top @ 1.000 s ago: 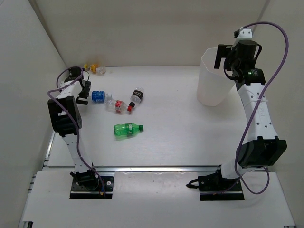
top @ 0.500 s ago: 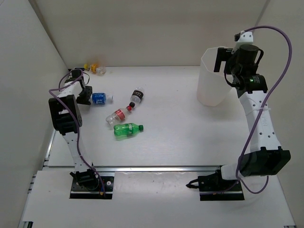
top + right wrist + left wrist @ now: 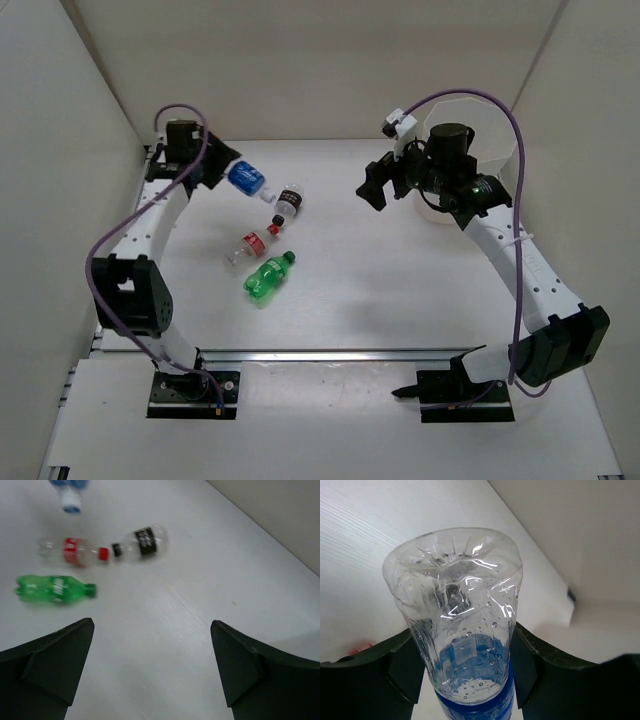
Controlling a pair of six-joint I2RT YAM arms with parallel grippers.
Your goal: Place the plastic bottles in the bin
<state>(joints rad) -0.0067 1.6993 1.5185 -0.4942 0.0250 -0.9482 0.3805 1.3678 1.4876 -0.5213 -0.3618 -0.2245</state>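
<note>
My left gripper [image 3: 214, 170] is raised above the table's far left and is shut on a clear plastic bottle with a blue label [image 3: 245, 180]. In the left wrist view that bottle [image 3: 462, 625] stands base-up between the fingers [image 3: 402, 667]. Three more bottles lie on the table: a black-labelled one [image 3: 290, 200], a red-labelled one [image 3: 255, 243] and a green one [image 3: 268, 277]. My right gripper [image 3: 374, 190] hangs open and empty over the table's middle, left of the white bin [image 3: 497, 140]. The right wrist view shows its spread gripper [image 3: 152, 655] and the green [image 3: 52, 589], red-labelled [image 3: 70, 551] and black-labelled [image 3: 142, 541] bottles.
White walls close in the table on the left, back and right. The right arm's purple cable [image 3: 470, 95] arcs over the bin. The arm bases [image 3: 195, 385] sit on a rail at the near edge.
My left gripper closed on the blue-labelled bottle and lifted it up and to the right. My right arm swung from above the bin leftward over the table. The red-labelled and green bottles shifted.
</note>
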